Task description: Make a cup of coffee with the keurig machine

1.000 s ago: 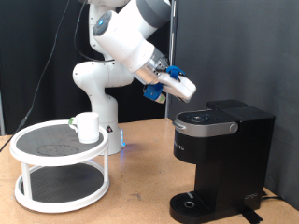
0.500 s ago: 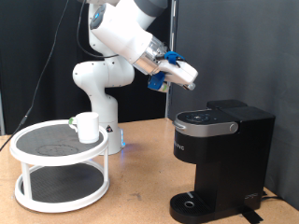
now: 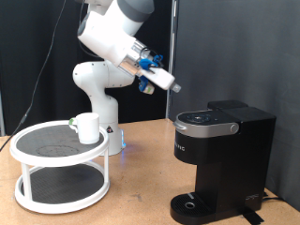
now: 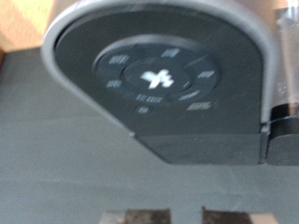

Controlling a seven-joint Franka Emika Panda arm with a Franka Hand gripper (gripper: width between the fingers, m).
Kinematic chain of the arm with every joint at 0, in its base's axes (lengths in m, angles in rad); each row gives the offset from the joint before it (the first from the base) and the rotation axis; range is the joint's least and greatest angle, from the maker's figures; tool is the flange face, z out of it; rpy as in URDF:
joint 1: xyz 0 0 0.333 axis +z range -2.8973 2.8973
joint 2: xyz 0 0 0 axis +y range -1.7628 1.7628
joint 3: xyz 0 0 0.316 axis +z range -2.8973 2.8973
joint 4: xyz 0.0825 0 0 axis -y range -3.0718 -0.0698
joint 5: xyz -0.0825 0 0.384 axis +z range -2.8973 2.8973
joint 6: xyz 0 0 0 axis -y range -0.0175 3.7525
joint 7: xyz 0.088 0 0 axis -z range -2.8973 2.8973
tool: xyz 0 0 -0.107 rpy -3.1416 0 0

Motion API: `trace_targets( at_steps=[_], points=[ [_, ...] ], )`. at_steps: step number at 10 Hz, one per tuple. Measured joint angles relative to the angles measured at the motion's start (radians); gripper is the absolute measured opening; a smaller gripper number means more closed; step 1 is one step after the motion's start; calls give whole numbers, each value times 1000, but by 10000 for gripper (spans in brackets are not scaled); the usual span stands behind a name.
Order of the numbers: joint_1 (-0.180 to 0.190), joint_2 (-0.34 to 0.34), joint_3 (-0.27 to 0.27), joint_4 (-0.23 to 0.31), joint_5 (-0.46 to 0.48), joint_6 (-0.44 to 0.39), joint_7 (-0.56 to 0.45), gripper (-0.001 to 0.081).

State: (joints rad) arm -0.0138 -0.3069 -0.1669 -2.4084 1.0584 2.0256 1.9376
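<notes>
The end effector [image 3: 172,83] hangs in the air above the table [image 3: 141,178], up and to the left of the coffee machine [image 3: 223,159] in the exterior view, touching nothing. Its white finger end points down and to the right, toward the machine's top. From these pictures I cannot tell whether its fingers are spread or pressed together; in the wrist view only two blurred finger tips [image 4: 140,216] show at the picture's edge, with nothing seen between them.

The coffee machine stands on the right side of the table, lid down, its grey button panel [image 3: 204,119] facing up. The wrist view looks onto that panel [image 4: 159,79]: a rounded dark top with a ring of small marks around a central symbol, all somewhat blurred.

The cup [image 3: 87,127] sits well apart from the machine, on the upper shelf of a round white two-level stand [image 3: 58,192] at the left of the table. The machine's round drip base [image 3: 192,202] carries nothing. The arm's white base [image 3: 98,94] rises behind the stand, toward the far side of the table.
</notes>
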Motion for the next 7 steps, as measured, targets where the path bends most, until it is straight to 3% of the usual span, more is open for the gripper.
trace_targets(
  at_steps=[1, 4, 7],
  points=[
    [-10, -32, -1, -28, -9, 0, 30, 0],
    [-12, -31, -2, -30, -23, -10, 58, 0],
    [-49, -67, -33, -55, -106, -123, 97, 0]
  ],
)
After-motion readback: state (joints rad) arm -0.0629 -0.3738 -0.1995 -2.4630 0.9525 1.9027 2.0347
